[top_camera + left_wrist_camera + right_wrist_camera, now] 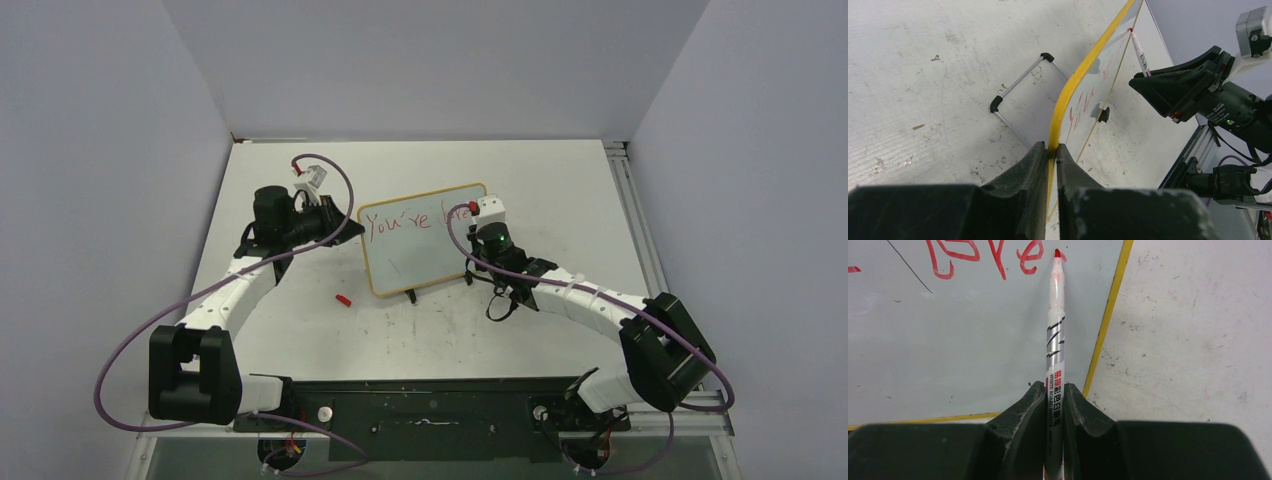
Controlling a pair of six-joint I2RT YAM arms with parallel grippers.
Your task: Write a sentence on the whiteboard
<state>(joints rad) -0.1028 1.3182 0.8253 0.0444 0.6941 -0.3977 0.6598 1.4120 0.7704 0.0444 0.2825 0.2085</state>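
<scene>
The whiteboard (425,240) stands tilted on the table, propped on its black-footed stand (1020,85). My left gripper (1052,150) is shut on the board's yellow-tan frame (1070,92) at its left edge (345,215). My right gripper (1053,392) is shut on a white board marker (1055,335) with a red tip; the tip touches the board near its right edge. The sentence (400,222) in red reads "You're" followed by a word starting with "b" (983,255) on the top line. The right gripper (480,225) covers the end of the writing in the top view.
A red marker cap (343,299) lies on the table left of the board's front. The cell's walls close in at the back and sides. A metal rail (635,220) runs along the table's right edge.
</scene>
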